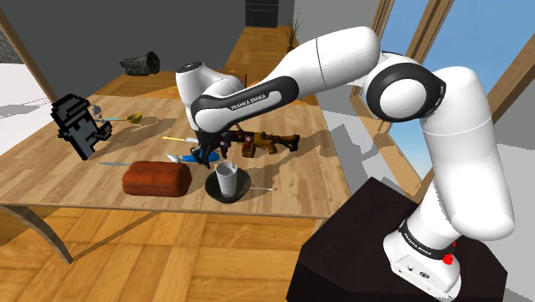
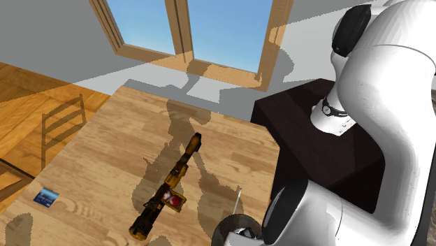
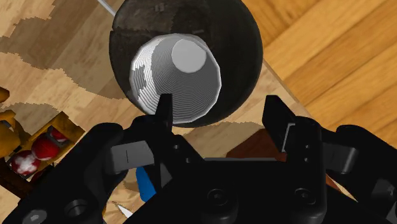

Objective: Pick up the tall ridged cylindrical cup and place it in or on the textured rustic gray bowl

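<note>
A pale grey ridged cup (image 1: 226, 179) stands upright inside a dark, rough-surfaced bowl (image 1: 244, 183) near the table's front edge. My gripper (image 1: 206, 155) hangs just above and slightly toward the shoulder view's left of the cup. In the wrist view I look down into the cup (image 3: 177, 79), which sits off-centre in the bowl (image 3: 238, 44). My gripper (image 3: 219, 114) is open, and its two black fingertips (image 3: 165, 107) stand wide apart above the cup with nothing clasped between them.
A brown loaf-shaped block (image 1: 156, 178) lies just left of the bowl. An orange-and-black toy gun (image 1: 267, 141) lies behind it, also seen as the toy gun (image 2: 171, 185). A black blocky figure (image 1: 79, 127) stands at the left. My stand (image 1: 377, 249) is at lower right.
</note>
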{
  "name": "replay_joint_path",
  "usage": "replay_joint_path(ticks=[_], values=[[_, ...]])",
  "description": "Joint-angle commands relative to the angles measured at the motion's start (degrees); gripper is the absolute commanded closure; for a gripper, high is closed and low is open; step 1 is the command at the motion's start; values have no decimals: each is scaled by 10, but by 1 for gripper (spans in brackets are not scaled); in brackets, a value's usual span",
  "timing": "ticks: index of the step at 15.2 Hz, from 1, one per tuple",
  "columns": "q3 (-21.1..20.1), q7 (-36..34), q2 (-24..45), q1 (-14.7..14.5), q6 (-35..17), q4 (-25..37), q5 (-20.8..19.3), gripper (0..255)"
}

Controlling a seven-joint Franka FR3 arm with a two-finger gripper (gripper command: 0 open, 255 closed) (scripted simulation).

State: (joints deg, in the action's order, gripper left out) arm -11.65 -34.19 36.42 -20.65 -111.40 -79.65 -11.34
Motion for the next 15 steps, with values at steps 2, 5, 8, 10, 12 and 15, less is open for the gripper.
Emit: replay_joint_path(ticks=[2,5,8,10,12,15], values=[[0,0,0,0,0,0,0,0],[-1,1,-5,-1,16,12,2,0],[-3,5,-13,-5,65,52,5,0],[-3,5,-13,-5,65,52,5,0],[-3,5,-13,-5,65,52,5,0],[-3,5,-13,-5,65,52,5,0]])
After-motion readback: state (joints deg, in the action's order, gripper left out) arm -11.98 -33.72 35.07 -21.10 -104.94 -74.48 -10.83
